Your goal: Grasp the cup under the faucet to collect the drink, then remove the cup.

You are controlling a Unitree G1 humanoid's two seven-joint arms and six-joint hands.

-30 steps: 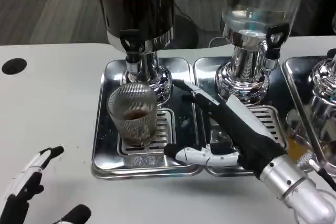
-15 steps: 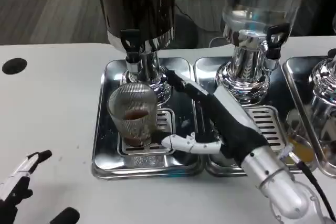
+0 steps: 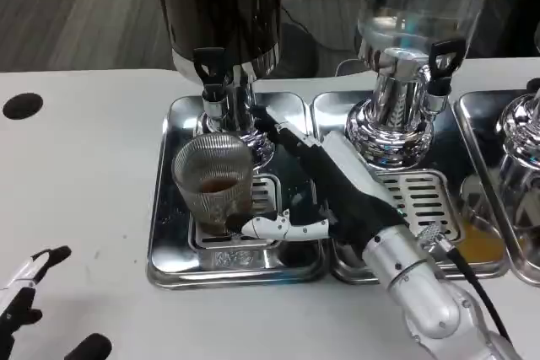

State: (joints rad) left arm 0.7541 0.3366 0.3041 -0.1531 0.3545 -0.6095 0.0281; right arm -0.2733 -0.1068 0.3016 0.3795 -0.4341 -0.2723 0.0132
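Observation:
A ribbed clear glass cup (image 3: 213, 180) with a little brown drink in it stands on the drip grate of the left steel tray (image 3: 165, 208), below the black faucet (image 3: 211, 69) of the dark drink dispenser (image 3: 219, 6). My right hand (image 3: 325, 187) lies just right of the cup, fingers spread: one white finger reaches toward the cup's base from the front, others stretch behind its rim. It looks close to the glass but holds nothing. My left hand (image 3: 25, 309) sits low at the bottom left corner of the table, open, far from the cup.
A second dispenser with clear liquid (image 3: 405, 31) stands on the middle tray (image 3: 422, 200) right of my hand, with a third chrome base (image 3: 523, 137) at the far right. A black round hole (image 3: 22, 105) marks the white table at left.
My right hand has slid left across the trays toward the cup, its fingers now flanking the glass. My left hand has dropped lower toward the bottom left corner. The cup has not moved.

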